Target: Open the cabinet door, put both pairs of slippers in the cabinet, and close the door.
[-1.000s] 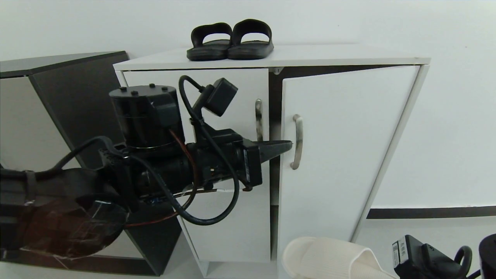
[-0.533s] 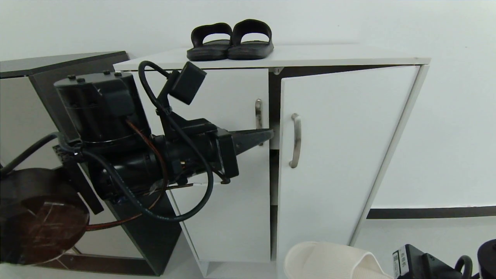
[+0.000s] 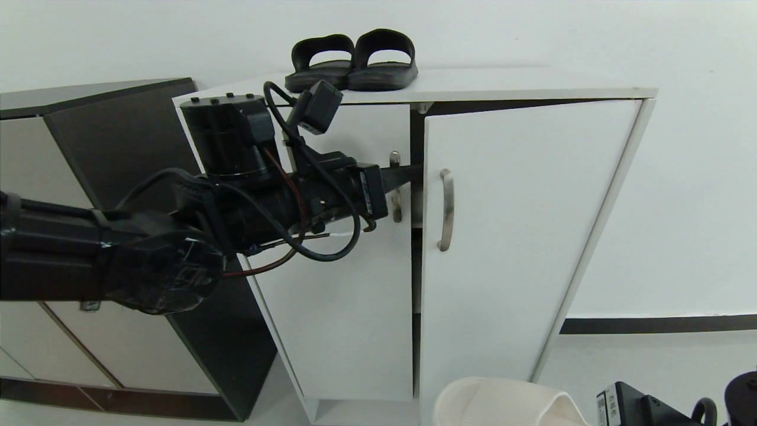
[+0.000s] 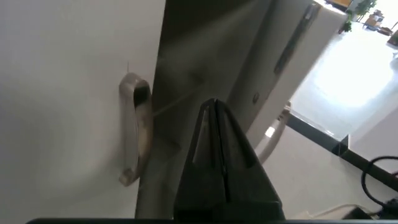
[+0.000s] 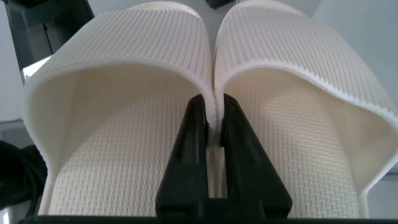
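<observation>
White wall (image 3: 680, 177) backs the scene. At left stands a dark grey matt cupboard (image 3: 118, 130). The left jaws, pressed together into a black wedge, sit at the dark gap between the doors of the white laminate cabinet (image 3: 343, 296), just beside the left door's curved brushed-metal handle (image 3: 394, 207). Two black moulded slippers (image 3: 352, 62) rest side by side on the cabinet top. The flat right door (image 3: 520, 236) hangs ajar. Low at right, the right jaws pinch the touching inner edges of two cream ribbed slippers (image 5: 124, 124) with dimpled footbeds.

Two black slippers (image 3: 353, 62); two cream slippers (image 5: 112, 137); one white cabinet (image 3: 502, 86); two doors (image 3: 520, 225).
</observation>
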